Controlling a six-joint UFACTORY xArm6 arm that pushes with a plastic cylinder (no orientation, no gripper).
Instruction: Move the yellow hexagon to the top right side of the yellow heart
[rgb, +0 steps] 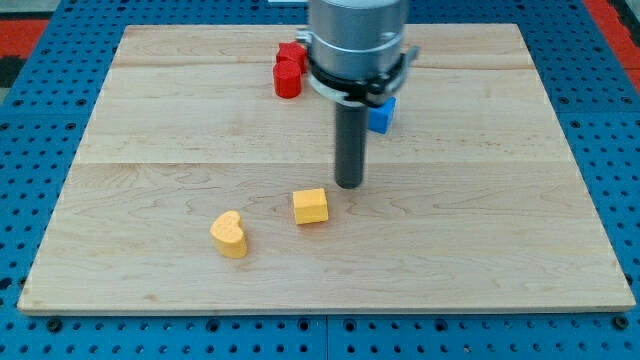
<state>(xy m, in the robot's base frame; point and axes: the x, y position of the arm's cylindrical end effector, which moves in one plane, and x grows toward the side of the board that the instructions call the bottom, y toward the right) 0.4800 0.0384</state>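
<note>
On the pale wooden board (150, 120), my tip (350, 185) sits just above-right of the yellow hexagon block (311, 206), with the yellow heart block (230, 234) lower left.

A wide grey metal cylinder (357, 35) is ringed at its base by a black clamp band, narrowing to a straight dark rod ending at my tip (349, 185).

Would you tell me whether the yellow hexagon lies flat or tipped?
Flat: the yellow hexagon shows its top face level on the board, just below-left of my tip.
</note>
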